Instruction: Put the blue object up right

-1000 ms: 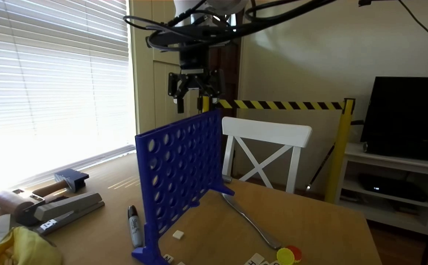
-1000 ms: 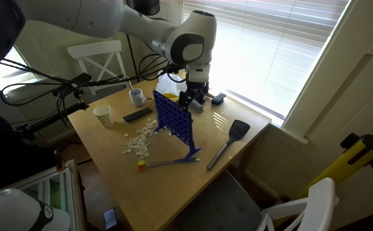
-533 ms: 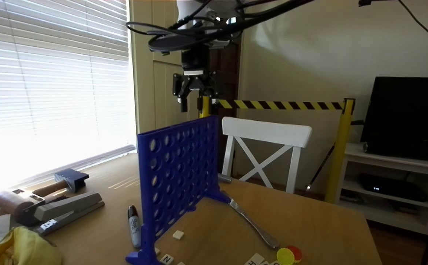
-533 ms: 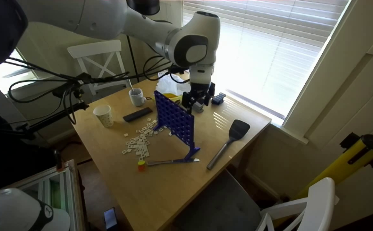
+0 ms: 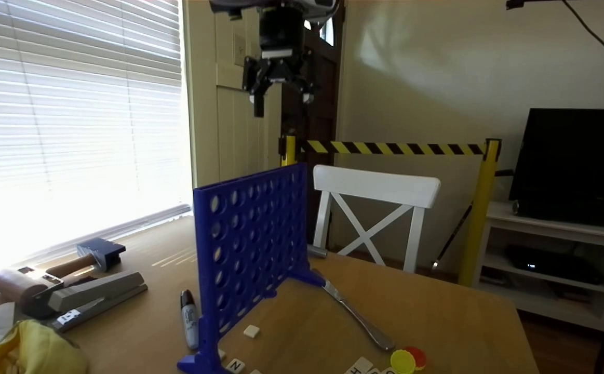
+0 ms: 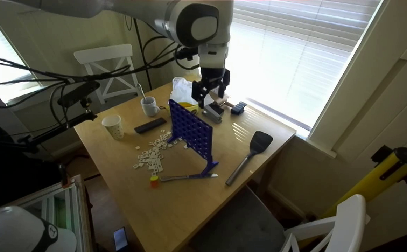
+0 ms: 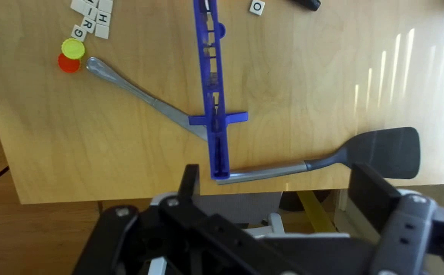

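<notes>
Looks about done to me. The large flat blue plastic grid panel with round holes (image 5: 245,250) stands on its feet on the light wood bench (image 6: 170,210), long top edge up; both exterior views agree, and your wrist view looks down along that edge. Your jaws are spread wide with nothing between them, above the panel and well clear of it, roughly over one end.

Done, as I judge it: panel upright, free of you. Left: nothing on the panel itself, just back off and confirm it holds.

One check before you call it: at that end, the panel's foot (image 7: 197,120) overlaps the blade of the silver metal table knife (image 7: 154,102); I can't tell if it bears on the blade or bridges it. If it bears, expect some rock. The slim grey-and-black marker pen (image 5: 190,322) lies just beside the panel toward its opposite end; the grey-handled black spatula (image 6: 248,158) is near the knife end, apart from the panel. Neither looks like a prop.
</notes>
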Controlling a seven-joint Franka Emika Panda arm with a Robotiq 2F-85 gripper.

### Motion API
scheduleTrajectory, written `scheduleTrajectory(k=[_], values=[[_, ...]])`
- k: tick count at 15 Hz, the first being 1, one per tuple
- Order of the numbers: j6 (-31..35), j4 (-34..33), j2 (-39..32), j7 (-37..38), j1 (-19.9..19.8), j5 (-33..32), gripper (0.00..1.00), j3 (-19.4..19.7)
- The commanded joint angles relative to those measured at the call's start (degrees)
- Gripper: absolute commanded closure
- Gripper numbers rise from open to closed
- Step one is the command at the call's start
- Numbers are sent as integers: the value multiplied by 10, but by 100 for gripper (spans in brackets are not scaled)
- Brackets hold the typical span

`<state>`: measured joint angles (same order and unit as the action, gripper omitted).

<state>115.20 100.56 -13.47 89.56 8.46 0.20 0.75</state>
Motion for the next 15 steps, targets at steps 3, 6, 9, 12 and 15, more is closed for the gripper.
scheduleTrajectory(k=[3, 6, 9, 12, 15], values=[[-8, 115, 146, -169, -36, 38, 0, -8], [3, 179, 175, -299, -57, 37, 0, 3], [29, 229, 170, -431, -79, 42, 0, 13], [82, 248, 132, -562, -94, 60, 26, 22], [108, 246, 88, -688, -101, 94, 48, 23]])
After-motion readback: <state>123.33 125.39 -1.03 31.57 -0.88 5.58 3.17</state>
